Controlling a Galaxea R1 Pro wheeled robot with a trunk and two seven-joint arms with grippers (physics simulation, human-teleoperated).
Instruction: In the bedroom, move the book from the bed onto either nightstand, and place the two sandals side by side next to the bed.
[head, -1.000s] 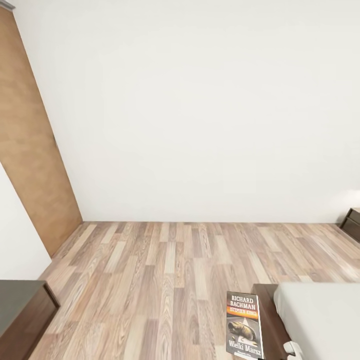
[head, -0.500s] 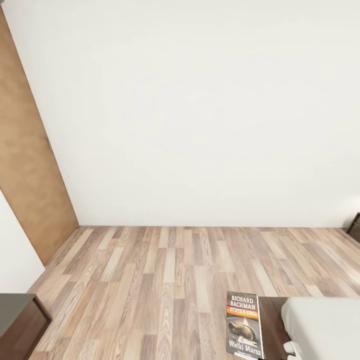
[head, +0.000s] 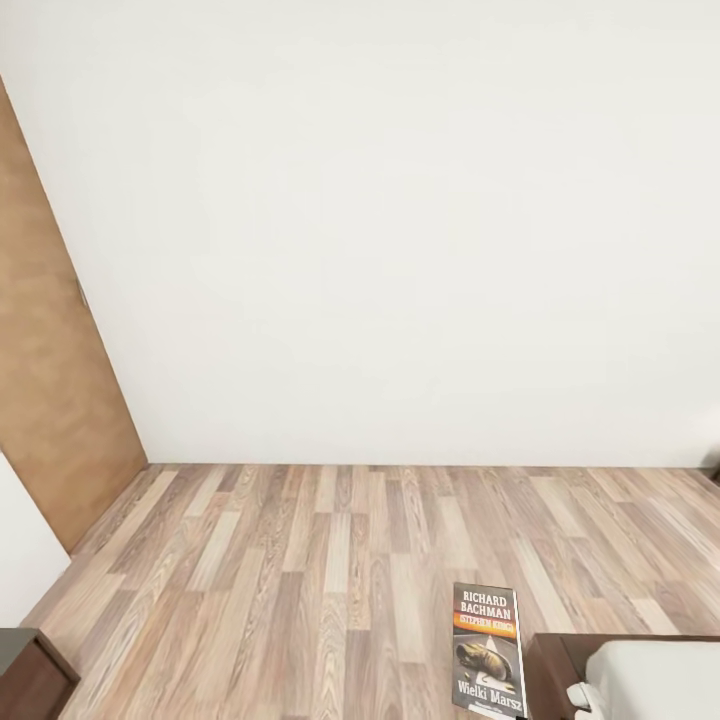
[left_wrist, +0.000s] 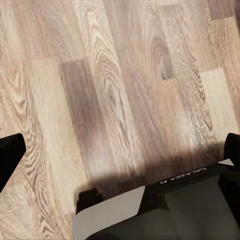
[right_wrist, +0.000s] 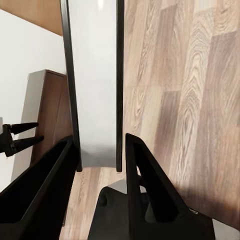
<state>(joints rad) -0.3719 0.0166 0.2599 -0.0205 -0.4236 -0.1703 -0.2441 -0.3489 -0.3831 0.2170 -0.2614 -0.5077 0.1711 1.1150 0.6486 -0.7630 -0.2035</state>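
Gripping the book (head: 488, 650), right hand (right_wrist: 100, 150) closed.

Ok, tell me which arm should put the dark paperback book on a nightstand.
Right. The right end effector is clamped on the thin dark paperback book, so it only has to carry and release. The left end effector hangs open and empty over the wood-plank floor.

One book (head: 488, 649), one bed (head: 640, 672)
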